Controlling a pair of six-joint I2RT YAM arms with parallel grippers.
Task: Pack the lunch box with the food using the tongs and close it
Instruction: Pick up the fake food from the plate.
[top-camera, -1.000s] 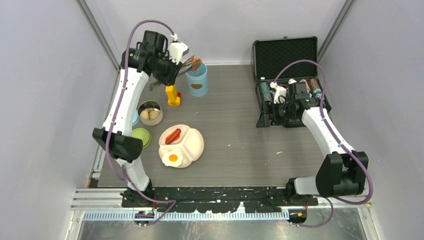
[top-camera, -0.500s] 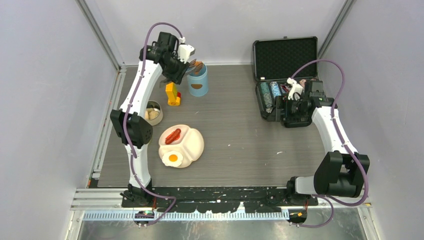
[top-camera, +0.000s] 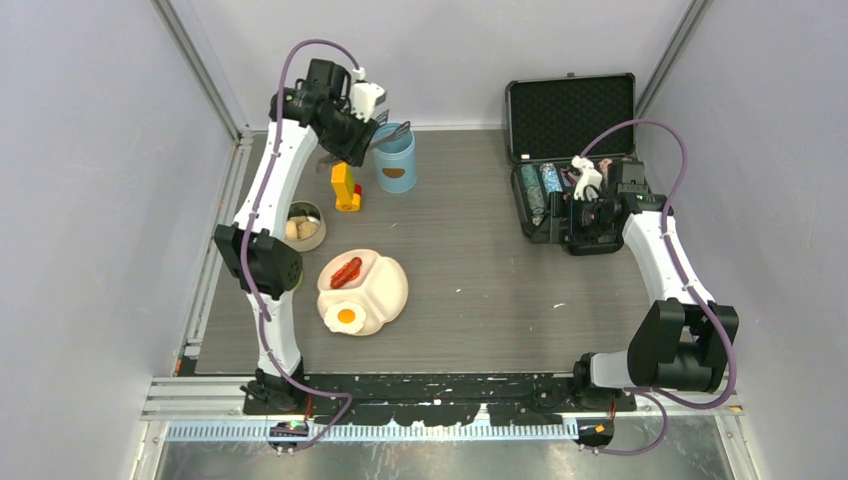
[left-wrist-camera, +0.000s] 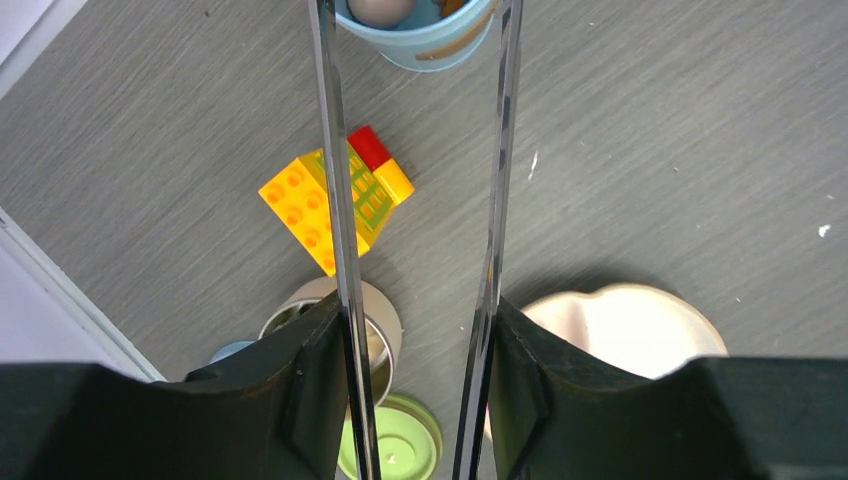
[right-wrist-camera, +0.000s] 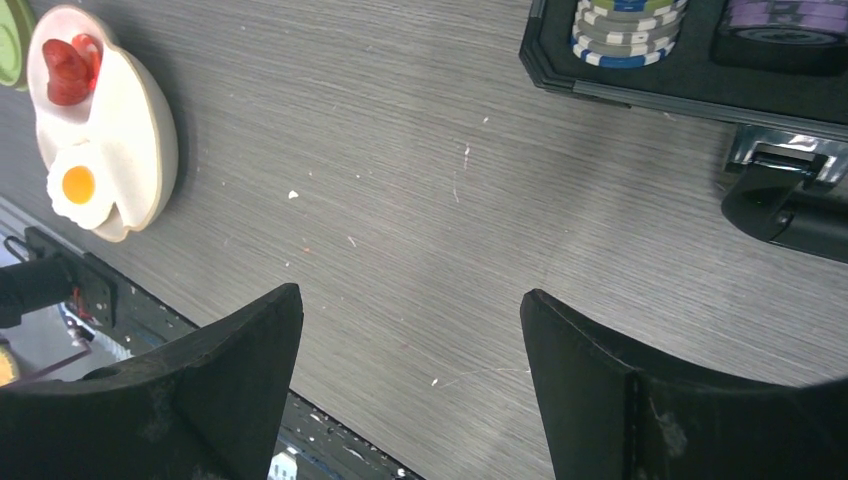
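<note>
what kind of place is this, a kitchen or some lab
Most likely a robot lab cell, not a kitchen: left arm and right arm bolted beside a grey table, blank panel walls around it, and a toy fried egg on a cream plate.

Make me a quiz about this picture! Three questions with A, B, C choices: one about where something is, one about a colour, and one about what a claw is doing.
1. Where is the toy fried egg?
A) on the cream divided plate
B) on a shelf
C) on the floor

2. What colour is the round lid lying by the small steel bowl?
A) red
B) green
C) purple

3. What is the left claw doing?
A) holding the long silver metal tongs
B) hanging empty
C) squeezing a sausage

Answers:
1 A, the egg lies in one plate compartment.
2 B, the left wrist view shows it green.
3 A, both tong arms run through the claw.
</note>
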